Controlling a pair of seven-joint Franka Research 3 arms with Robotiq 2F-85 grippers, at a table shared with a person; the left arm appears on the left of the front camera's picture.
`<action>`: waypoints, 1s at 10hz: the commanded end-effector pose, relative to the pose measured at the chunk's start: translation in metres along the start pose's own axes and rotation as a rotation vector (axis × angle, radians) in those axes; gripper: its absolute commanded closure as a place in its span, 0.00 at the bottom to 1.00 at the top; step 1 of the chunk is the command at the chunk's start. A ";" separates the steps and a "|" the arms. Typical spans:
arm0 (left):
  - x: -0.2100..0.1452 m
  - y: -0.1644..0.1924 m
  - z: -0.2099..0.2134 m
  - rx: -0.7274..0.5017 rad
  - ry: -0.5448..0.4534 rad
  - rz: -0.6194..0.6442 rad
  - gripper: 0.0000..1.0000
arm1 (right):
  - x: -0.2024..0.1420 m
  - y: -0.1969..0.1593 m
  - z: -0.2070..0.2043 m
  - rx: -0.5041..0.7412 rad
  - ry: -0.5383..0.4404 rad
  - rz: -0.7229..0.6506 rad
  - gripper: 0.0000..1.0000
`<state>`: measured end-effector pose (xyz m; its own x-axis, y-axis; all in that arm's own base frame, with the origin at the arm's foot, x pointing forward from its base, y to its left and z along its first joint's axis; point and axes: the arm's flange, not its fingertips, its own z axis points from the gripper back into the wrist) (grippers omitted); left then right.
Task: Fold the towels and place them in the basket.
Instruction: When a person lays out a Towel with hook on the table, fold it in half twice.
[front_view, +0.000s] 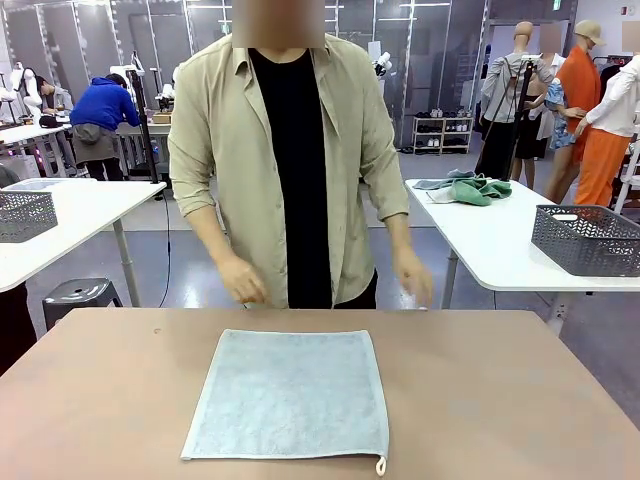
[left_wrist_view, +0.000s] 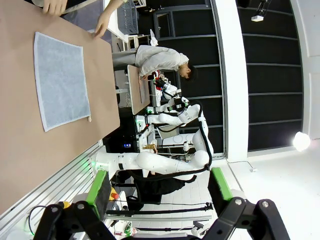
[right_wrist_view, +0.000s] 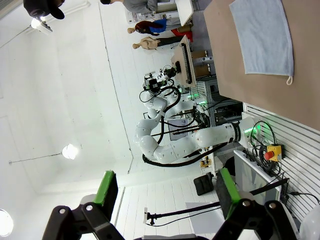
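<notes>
You have one pale blue-grey terry-cloth towel (front_view: 288, 393) lying flat on the brown table (front_view: 500, 380).
It sits centred, closer to the far edge; your left gripper (left_wrist_view: 160, 189) and right gripper (right_wrist_view: 165, 192) both stand spread, empty.

brown table (front_view: 500, 400), green cloths (front_view: 474, 190) on a white side table (front_view: 490, 238), grey stool (front_view: 80, 293)

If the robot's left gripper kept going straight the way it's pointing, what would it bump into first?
Probably nothing close. The left gripper, jaws open, points past the edge of the table into the room; the towel lies off to the side. Depth is hard to judge.
</notes>
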<state>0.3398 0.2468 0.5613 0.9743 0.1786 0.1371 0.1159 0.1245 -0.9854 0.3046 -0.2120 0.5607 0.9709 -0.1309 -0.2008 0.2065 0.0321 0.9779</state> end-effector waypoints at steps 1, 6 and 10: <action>0.000 -0.001 0.000 0.000 0.002 -0.004 0.00 | 0.000 0.001 0.001 -0.002 -0.003 0.001 0.00; -0.002 -0.066 -0.036 0.154 0.036 -0.254 0.00 | 0.003 0.053 -0.041 -0.194 0.048 0.098 0.00; -0.042 -0.126 -0.118 0.292 0.264 -0.569 0.00 | -0.015 0.096 -0.127 -0.511 0.208 0.282 0.00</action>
<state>0.3151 0.1294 0.6790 0.8453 -0.1652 0.5081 0.5317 0.3550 -0.7689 0.3246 -0.0923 0.6579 0.9942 0.0986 -0.0432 -0.0048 0.4415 0.8972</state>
